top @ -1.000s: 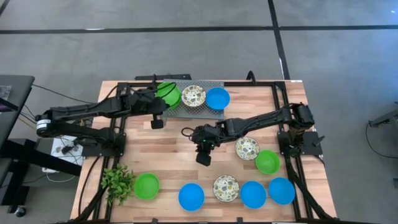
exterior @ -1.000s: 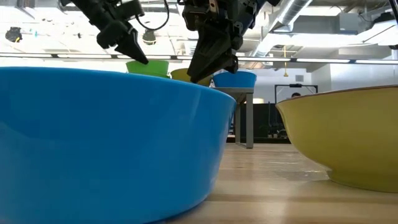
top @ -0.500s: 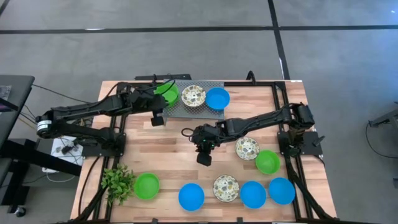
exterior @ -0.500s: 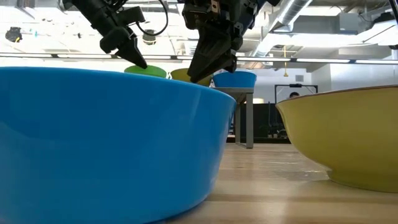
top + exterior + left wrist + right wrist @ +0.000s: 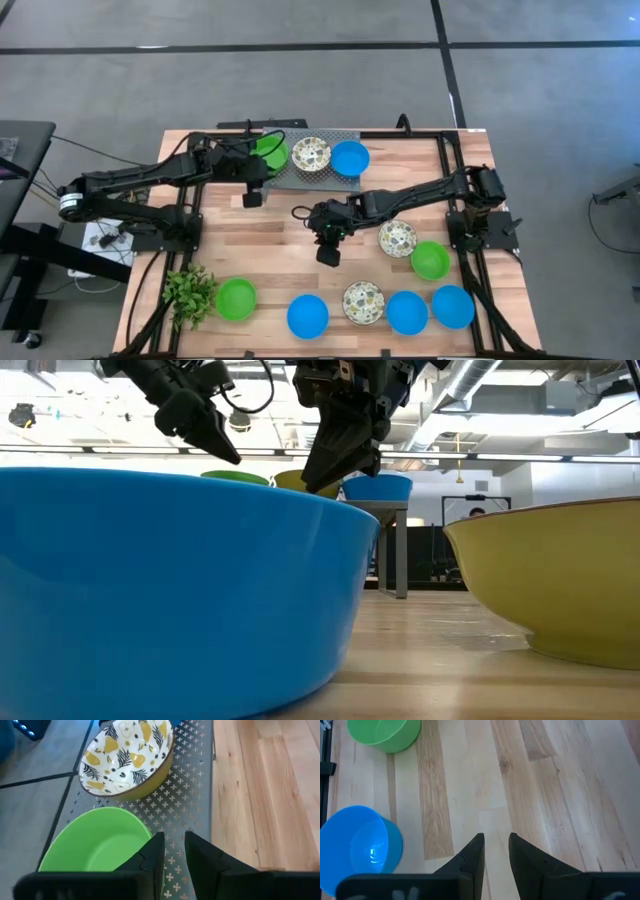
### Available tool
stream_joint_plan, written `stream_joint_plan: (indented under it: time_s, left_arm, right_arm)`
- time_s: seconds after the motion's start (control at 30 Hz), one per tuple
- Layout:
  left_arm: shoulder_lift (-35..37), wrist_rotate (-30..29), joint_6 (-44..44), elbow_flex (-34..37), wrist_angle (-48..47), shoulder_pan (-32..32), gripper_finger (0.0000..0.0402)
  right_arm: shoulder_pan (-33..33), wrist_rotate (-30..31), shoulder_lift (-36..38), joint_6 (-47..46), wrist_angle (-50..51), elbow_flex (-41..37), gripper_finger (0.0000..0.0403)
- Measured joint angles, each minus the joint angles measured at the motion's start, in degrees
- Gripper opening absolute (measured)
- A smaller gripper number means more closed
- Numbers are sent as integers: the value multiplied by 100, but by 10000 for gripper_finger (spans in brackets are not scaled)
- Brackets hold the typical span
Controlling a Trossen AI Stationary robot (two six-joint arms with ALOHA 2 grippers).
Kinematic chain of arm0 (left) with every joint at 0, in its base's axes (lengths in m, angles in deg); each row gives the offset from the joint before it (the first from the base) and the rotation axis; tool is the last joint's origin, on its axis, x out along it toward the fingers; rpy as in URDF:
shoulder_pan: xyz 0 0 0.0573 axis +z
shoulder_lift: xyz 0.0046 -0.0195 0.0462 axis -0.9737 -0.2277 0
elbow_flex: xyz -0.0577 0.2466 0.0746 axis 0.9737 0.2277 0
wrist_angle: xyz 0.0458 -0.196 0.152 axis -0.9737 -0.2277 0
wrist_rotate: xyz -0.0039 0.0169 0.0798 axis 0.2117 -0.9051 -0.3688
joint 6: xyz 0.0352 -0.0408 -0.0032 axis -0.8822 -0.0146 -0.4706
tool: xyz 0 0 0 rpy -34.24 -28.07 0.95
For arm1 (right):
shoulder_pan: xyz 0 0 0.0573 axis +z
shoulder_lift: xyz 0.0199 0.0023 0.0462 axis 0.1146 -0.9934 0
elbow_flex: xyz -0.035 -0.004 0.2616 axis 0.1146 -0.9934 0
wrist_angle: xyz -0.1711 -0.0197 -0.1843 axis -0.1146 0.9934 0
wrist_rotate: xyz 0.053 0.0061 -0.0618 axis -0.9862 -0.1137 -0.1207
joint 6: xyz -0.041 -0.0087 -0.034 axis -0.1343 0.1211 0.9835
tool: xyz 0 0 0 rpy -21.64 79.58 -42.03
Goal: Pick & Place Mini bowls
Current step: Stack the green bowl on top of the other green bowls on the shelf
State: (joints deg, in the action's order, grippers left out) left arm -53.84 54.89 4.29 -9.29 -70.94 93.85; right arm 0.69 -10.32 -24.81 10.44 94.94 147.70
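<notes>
Risk is sitting with the left end effector (image 5: 172,852): its fingers, slightly apart and empty, are hovering beside the plain bright green round bowl (image 5: 97,840) on the perforated grey metal tray (image 5: 192,795) at the counter's far side; retreating carelessly could be nudging it. The right end effector (image 5: 495,851), slightly parted, is holding nothing over the counter's middle.

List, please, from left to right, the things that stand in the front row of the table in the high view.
Small leafy plant → green bowl → blue bowl → white patterned bowl → blue bowl → blue bowl.
</notes>
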Motion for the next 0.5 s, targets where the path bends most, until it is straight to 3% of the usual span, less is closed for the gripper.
stream_joint_plan:
  time_s: [0.23,0.5]
  left_arm:
    - [38,-24,31,0,148,-212,86]
    - [503,16,1062,0,103,-1212,86]
  right_arm:
    - [0,0,0,0,0,0,77]
    - [-28,-1,0,0,-42,0,77]
